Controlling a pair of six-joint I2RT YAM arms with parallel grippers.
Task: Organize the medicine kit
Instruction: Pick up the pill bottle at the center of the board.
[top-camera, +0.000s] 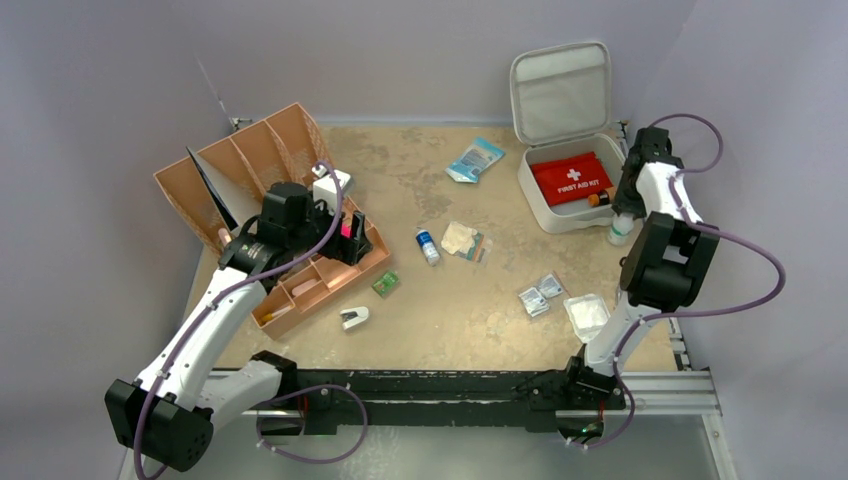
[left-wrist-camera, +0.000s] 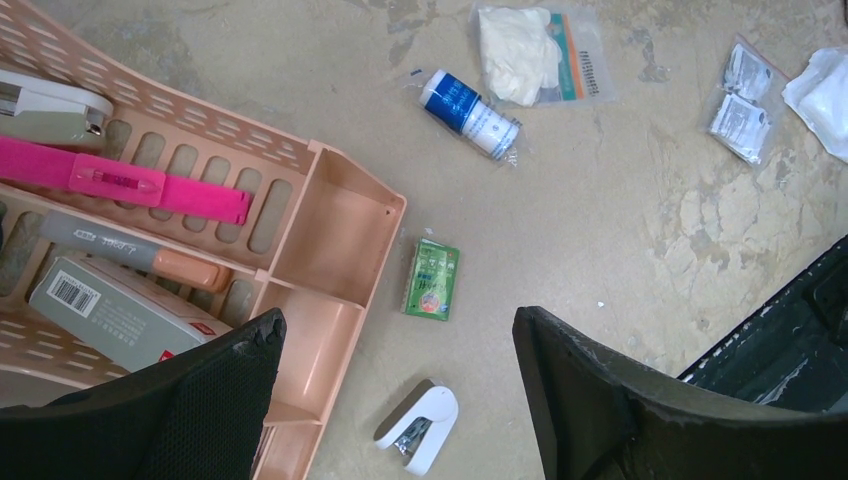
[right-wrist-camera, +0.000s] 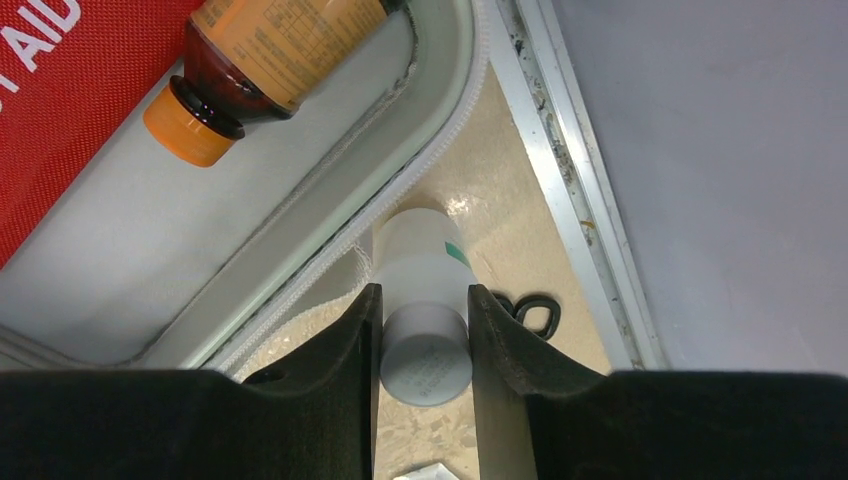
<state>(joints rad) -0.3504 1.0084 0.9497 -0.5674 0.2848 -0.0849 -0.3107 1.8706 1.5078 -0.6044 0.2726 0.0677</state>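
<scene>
The medicine kit (top-camera: 553, 221) is lying open on the table (top-camera: 430, 310) with its lid raised, holding a red pouch (top-camera: 572, 178) and an amber bottle (right-wrist-camera: 270, 50). Just outside the kit's right wall, the right tool (right-wrist-camera: 424, 298) is clamping a white bottle (right-wrist-camera: 420, 250). Well left of the kit, the left tool (left-wrist-camera: 398, 320) is hanging with its fingers spread wide beside a tan tray (left-wrist-camera: 345, 215).
</scene>
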